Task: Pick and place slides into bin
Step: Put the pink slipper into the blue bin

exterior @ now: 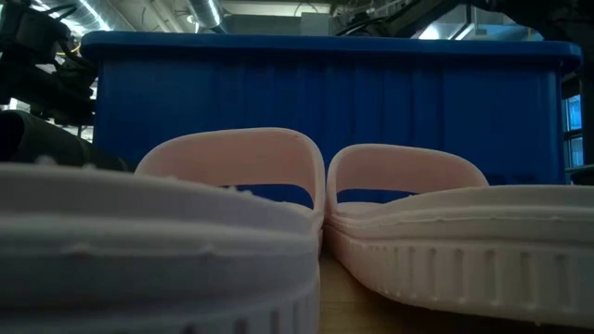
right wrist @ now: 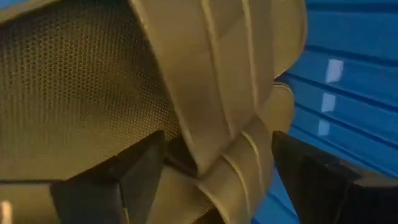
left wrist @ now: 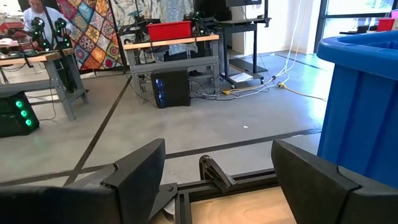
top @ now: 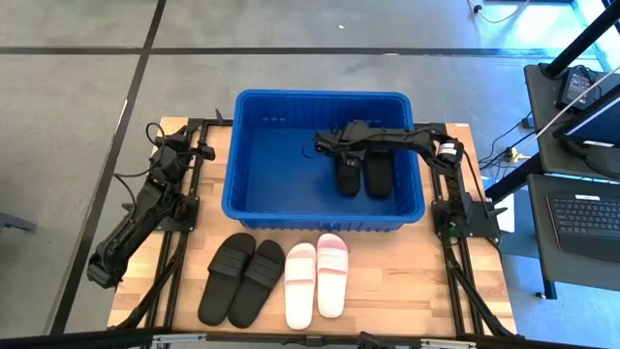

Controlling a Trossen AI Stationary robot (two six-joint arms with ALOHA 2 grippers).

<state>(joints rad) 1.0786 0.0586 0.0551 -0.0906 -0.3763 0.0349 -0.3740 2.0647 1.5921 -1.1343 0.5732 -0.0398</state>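
Right claw (top: 341, 167) spread over black slides (top: 378, 174) in bin (top: 254, 145), right wrist shows strap, left claw (left wrist: 217, 180) spread

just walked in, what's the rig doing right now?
It is loading slides into the blue bin. One black pair already lies inside the bin, and the right end effector is over it with its fingers spread around a strap, apparently letting go. The other black pair and the pink/white pair sit side by side on the table in front of the bin. The left end effector is open and parked off at the table's left edge.
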